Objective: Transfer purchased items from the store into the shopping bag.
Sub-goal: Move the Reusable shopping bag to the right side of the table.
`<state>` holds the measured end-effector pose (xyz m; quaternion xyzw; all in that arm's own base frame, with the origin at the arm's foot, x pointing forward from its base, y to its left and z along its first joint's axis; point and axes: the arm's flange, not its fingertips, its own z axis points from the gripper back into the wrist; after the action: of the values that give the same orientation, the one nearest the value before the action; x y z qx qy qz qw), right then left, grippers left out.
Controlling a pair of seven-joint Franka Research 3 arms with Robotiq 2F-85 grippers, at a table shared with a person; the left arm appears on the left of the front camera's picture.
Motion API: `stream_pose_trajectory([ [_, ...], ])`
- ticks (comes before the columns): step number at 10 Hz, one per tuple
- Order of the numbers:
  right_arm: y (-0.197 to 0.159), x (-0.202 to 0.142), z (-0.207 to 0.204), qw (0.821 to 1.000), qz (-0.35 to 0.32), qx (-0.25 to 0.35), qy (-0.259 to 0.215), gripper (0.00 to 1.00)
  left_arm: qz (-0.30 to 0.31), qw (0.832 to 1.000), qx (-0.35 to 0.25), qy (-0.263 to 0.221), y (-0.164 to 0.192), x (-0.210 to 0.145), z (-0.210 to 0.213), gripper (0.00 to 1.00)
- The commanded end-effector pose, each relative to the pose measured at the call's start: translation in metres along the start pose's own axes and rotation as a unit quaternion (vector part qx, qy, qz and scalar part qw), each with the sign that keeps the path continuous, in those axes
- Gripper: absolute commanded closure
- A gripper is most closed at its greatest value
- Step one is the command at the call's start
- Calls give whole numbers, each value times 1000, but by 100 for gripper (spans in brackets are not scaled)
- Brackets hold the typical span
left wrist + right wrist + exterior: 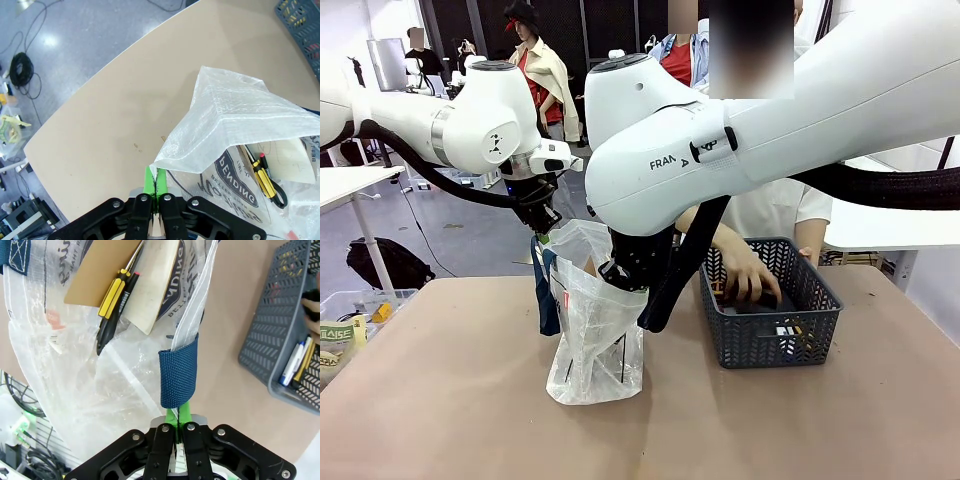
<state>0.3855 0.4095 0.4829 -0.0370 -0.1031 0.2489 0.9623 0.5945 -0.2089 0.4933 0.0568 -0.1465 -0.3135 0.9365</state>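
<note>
The shopping bag (595,330) stands on the table between my arms, whitish and crinkly with dark print. My left gripper (544,222) is shut on its left rim, and in the left wrist view the green pads of that gripper (155,181) pinch the plastic edge of the bag (235,120). My right gripper (179,412) is shut on a navy strap handle (178,372) at the bag's right rim. The mouth is held open. Inside lie a yellow-and-black tool, a black pen with a red tip, a brown card (97,277) and a pale flat item (155,287).
A dark grey perforated basket (772,335) sits to the right of the bag, with pens (292,360) inside. A person's hand (748,278) reaches into it. A clear bin (350,315) of packaged goods sits at the table's left edge.
</note>
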Motion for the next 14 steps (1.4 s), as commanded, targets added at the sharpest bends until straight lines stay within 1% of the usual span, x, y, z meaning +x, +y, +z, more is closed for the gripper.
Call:
stream_pose_trajectory([
  [1, -1, -4, -1, 1000, -3, 2, -3, 100, 0, 1000, 2, -1, 2, 0, 1, 100],
  [14, -1, -4, -1, 1000, -3, 2, -3, 100, 0, 1000, 2, -1, 2, 0, 1, 100],
])
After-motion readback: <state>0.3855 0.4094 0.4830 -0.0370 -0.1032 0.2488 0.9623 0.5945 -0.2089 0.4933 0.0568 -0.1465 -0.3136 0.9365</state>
